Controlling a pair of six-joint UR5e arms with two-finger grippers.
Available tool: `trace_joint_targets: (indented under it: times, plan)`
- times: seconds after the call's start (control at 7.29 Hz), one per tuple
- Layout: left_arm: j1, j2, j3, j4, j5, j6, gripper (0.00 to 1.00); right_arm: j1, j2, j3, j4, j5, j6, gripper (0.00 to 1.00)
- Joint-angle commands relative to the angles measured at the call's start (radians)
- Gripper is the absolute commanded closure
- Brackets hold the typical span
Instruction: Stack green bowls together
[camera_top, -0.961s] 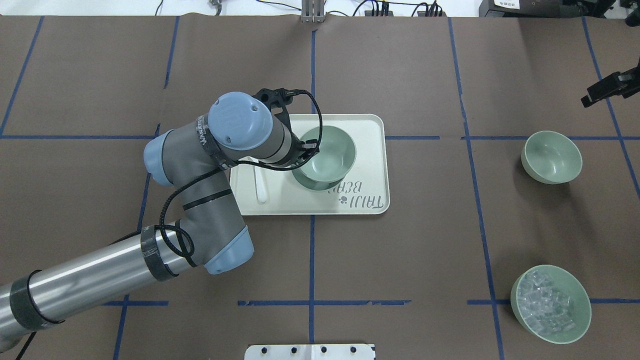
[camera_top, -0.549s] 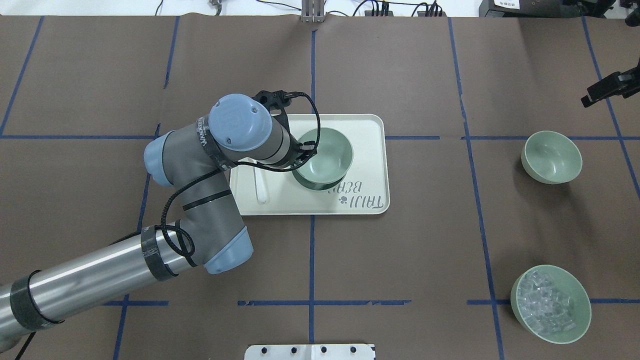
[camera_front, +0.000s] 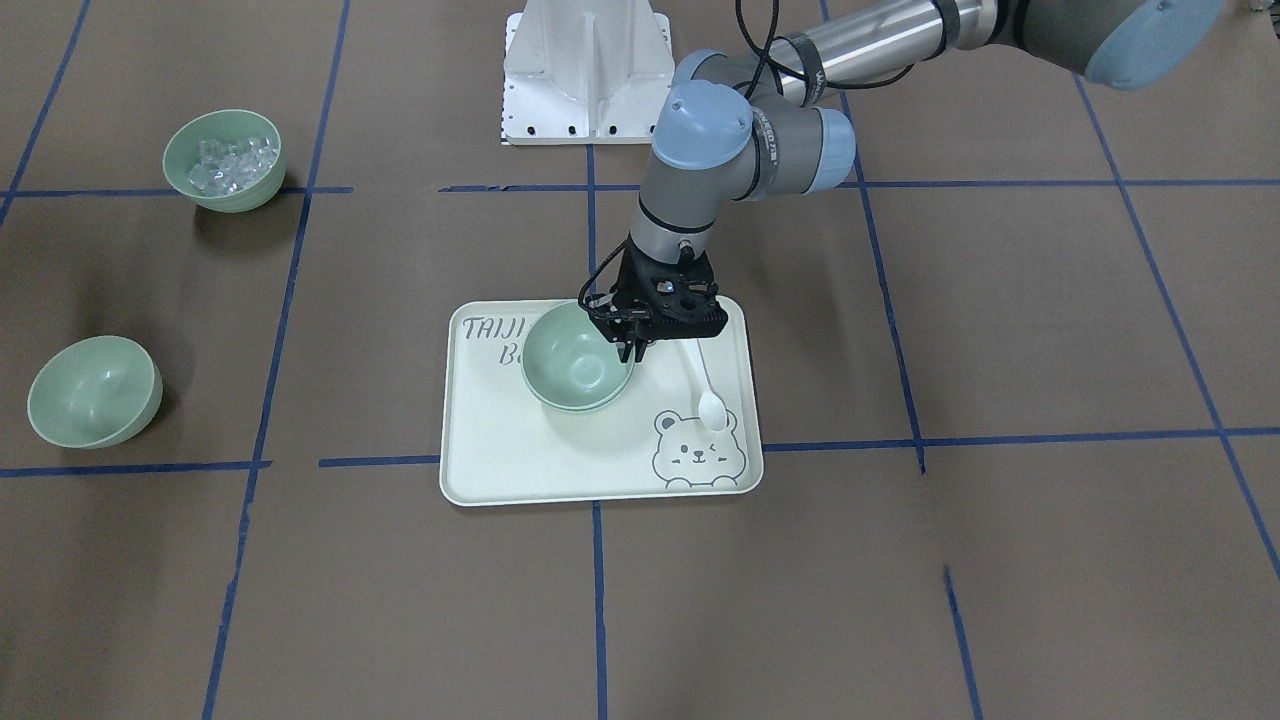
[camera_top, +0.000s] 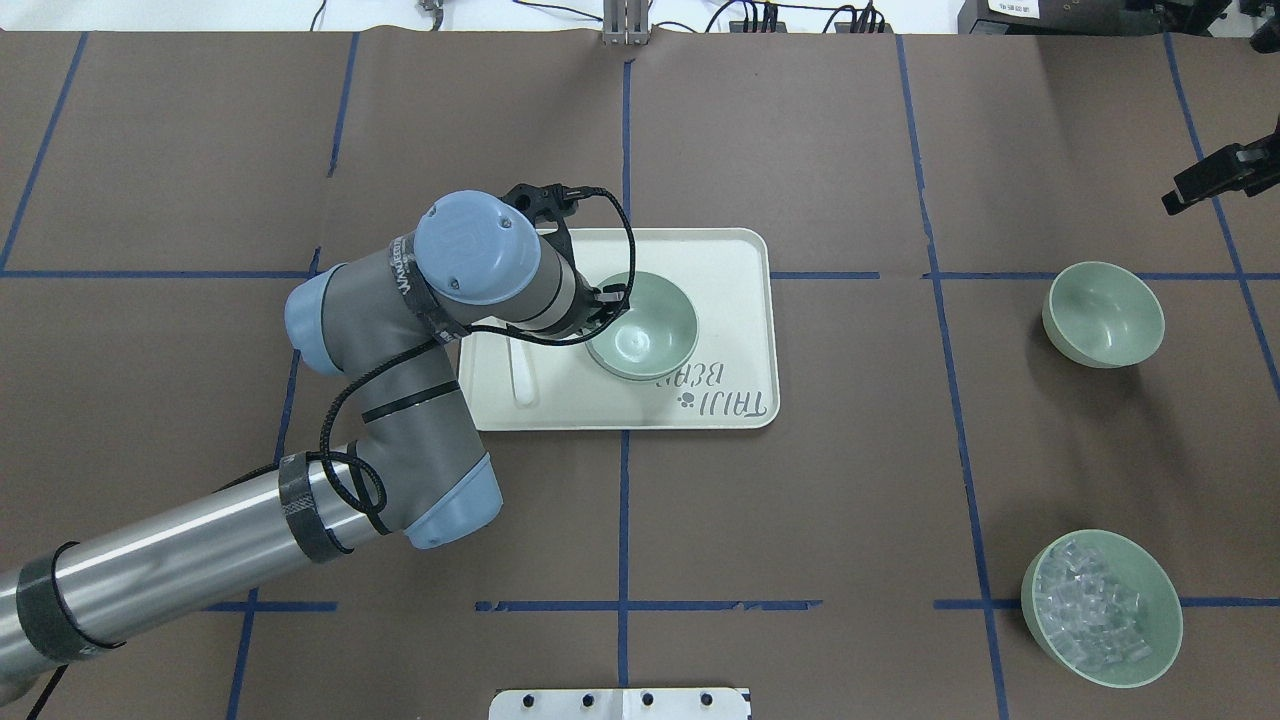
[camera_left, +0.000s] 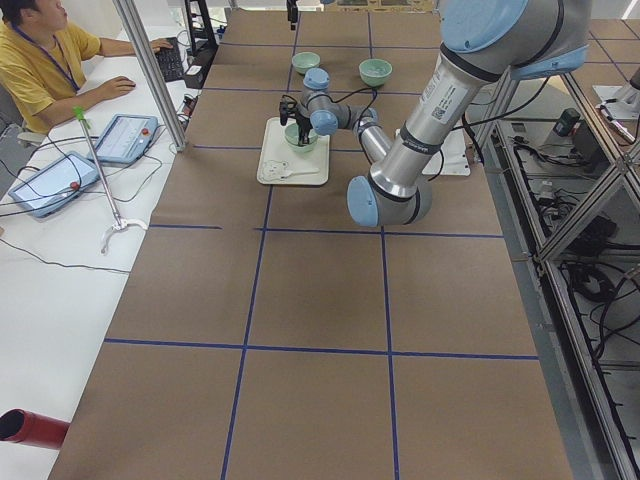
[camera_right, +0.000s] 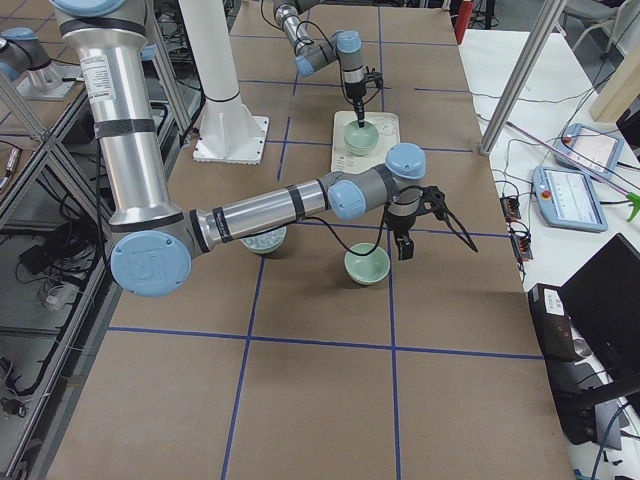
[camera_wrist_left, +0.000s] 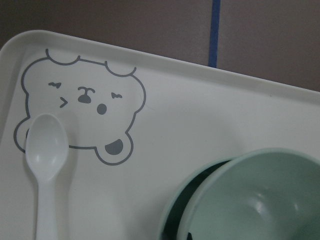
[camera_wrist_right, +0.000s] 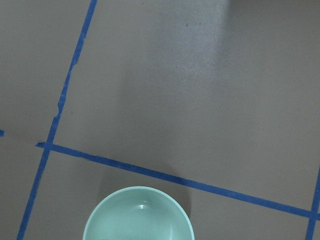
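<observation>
Two green bowls stand nested on the cream tray (camera_front: 560, 465). The upper bowl (camera_front: 575, 362) sits in the lower bowl (camera_front: 585, 407), of which only a rim edge shows. My left gripper (camera_front: 632, 350) is shut on the upper bowl's rim at its robot-left side. In the left wrist view the upper bowl (camera_wrist_left: 260, 200) sits slightly off-centre over the lower bowl's dark rim (camera_wrist_left: 182, 200). A third green bowl (camera_top: 1103, 313) stands alone at the right. My right gripper (camera_top: 1215, 178) hovers just beyond it; it is wide open.
A white spoon (camera_front: 702, 388) lies on the tray beside the bear drawing (camera_front: 697, 455). A matching green bowl of clear ice-like cubes (camera_top: 1101, 607) stands at the near right. The robot base plate (camera_top: 620, 703) is at the front edge.
My left gripper has lowered the held bowl into the bowl on the tray. The two bowls now line up more closely. The right arm has not moved.
</observation>
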Motion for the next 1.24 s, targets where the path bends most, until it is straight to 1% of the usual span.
trace_joint_targets:
  times: [0.0, 0.14, 0.27, 0.41, 0.55, 0.69, 0.82, 0.96, 1.1]
  plan:
    - [-0.003, 0.000, -0.003, 0.002, 0.001, 0.001, 0.31, 0.000, 0.000, -0.002, 0.000, 0.000, 0.000, 0.00]
    - [-0.009, 0.017, -0.011, 0.000, 0.018, 0.004, 0.00, 0.000, -0.002, -0.002, 0.002, 0.000, 0.000, 0.00]
    - [-0.081, 0.030, -0.029, 0.002, -0.002, 0.078, 0.00, -0.002, -0.014, -0.003, 0.003, 0.003, 0.000, 0.00]
    - [-0.154, 0.110, -0.090, 0.003, -0.107, 0.223, 0.00, -0.006, -0.023, 0.000, 0.003, 0.005, 0.000, 0.00]
    - [-0.278, 0.208, -0.157, 0.003, -0.223, 0.407, 0.00, -0.009, -0.028, -0.003, 0.003, 0.005, 0.002, 0.00]
    - [-0.398, 0.291, -0.178, 0.003, -0.314, 0.612, 0.00, -0.009, -0.037, -0.005, 0.003, 0.000, -0.002, 0.00]
    - [-0.513, 0.388, -0.178, 0.003, -0.357, 0.821, 0.00, -0.009, -0.070, -0.003, 0.006, -0.001, -0.011, 0.00]
    - [-0.628, 0.475, -0.172, 0.027, -0.359, 1.072, 0.00, -0.008, -0.092, 0.003, 0.006, 0.000, -0.018, 0.00]
    - [-0.764, 0.531, -0.167, 0.094, -0.358, 1.293, 0.00, -0.008, -0.106, 0.009, 0.008, 0.000, -0.018, 0.00]
